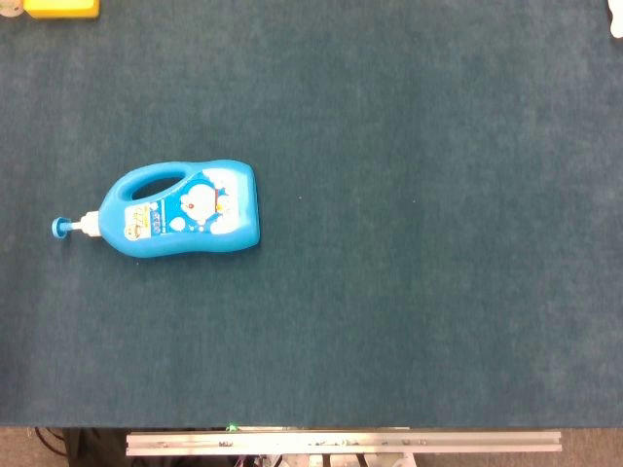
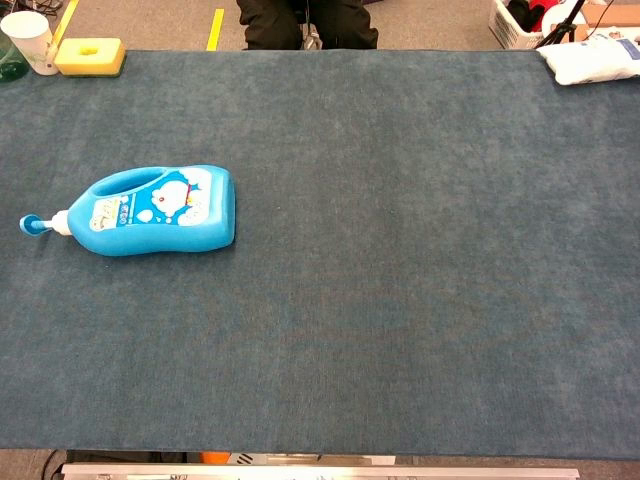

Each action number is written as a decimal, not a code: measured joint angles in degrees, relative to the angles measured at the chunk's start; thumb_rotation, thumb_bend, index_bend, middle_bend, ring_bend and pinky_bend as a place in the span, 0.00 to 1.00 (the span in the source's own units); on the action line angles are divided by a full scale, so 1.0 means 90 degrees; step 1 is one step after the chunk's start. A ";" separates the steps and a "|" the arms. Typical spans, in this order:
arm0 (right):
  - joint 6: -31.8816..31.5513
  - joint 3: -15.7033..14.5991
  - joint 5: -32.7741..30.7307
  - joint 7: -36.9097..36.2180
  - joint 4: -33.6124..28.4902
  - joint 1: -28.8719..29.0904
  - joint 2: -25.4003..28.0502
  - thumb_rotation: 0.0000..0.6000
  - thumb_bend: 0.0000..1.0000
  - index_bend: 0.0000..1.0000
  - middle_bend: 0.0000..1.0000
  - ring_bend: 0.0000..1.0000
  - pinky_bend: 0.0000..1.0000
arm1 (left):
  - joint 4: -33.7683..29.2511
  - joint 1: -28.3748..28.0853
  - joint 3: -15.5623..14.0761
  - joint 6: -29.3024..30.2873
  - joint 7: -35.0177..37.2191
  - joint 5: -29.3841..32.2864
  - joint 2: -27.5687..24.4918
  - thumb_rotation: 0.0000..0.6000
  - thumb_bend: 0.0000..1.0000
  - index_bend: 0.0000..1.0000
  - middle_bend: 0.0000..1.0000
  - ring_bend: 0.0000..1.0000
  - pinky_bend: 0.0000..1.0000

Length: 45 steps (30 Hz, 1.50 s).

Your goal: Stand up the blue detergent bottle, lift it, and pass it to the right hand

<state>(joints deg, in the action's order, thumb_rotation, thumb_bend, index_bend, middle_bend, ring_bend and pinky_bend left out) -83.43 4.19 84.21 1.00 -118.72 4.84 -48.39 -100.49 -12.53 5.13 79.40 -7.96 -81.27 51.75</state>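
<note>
Head view, bottle: the blue detergent bottle (image 1: 185, 211) is seen lying flat on its side on the left part of the table (image 1: 419, 272), label face up, handle opening towards the far edge.
Head view, pump: the blue pump top (image 1: 62, 228) is pointed to the left, the flat base to the right.
Head view, hands: neither the left hand nor the right hand is shown, so whether they are released, clenched or grasping cannot be told.
Head view, other things: a yellow sponge (image 1: 60, 8) is cut off by the top left corner; a metal rail (image 1: 343, 443) is seen below the near edge of the table.
Chest view, bottle: the same bottle (image 2: 155, 212) is seen on its side at the left, well apart from everything else, nothing touching it.
Chest view, other things: the sponge (image 2: 90, 55) is set at the far left corner just beside a white paper cup (image 2: 30, 42); a white bag (image 2: 598, 60) is lying at the far right corner.
Chest view, hands: again none is in view.
Step in hand: judged to be the very start; the bottle is not yet stood up, lifted or passed.
Next move: the left hand is likely to be brought in over the bottle, a hold on the handle or body is called for, and the bottle has to be tipped up onto its base, with care that the pump end is not pushed away.
</note>
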 measured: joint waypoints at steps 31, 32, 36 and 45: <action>-0.0025 0.0435 -0.0336 -0.0027 -0.0244 0.0234 0.0273 1.00 0.27 0.20 0.28 0.16 0.22 | 0.0649 -0.1060 -0.0510 -0.2248 0.0036 -0.0515 0.0676 1.00 0.12 0.06 0.15 0.16 0.39; -0.0026 0.0429 -0.0336 -0.0026 -0.0244 0.0229 0.0272 1.00 0.27 0.20 0.28 0.16 0.22 | 0.0706 -0.1083 -0.0517 -0.2315 -0.0012 -0.0419 0.0767 1.00 0.12 0.06 0.15 0.16 0.39; -0.0048 0.0419 -0.0336 -0.0028 -0.0257 0.0208 0.0290 1.00 0.27 0.20 0.28 0.16 0.22 | 0.0948 -0.1157 -0.0523 -0.2522 -0.0219 -0.0107 0.1102 1.00 0.12 0.06 0.14 0.16 0.39; -0.0062 0.0398 -0.0314 -0.0074 -0.0281 0.0179 0.0324 1.00 0.27 0.20 0.28 0.16 0.22 | 0.1647 -0.1385 -0.0467 -0.2962 -0.0670 0.0557 0.1848 1.00 0.12 0.10 0.14 0.16 0.39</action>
<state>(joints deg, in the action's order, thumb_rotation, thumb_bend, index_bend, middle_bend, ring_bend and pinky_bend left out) -84.00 7.77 81.38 0.33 -121.25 6.45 -45.48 -85.66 -24.99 0.92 52.74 -13.99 -76.26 68.38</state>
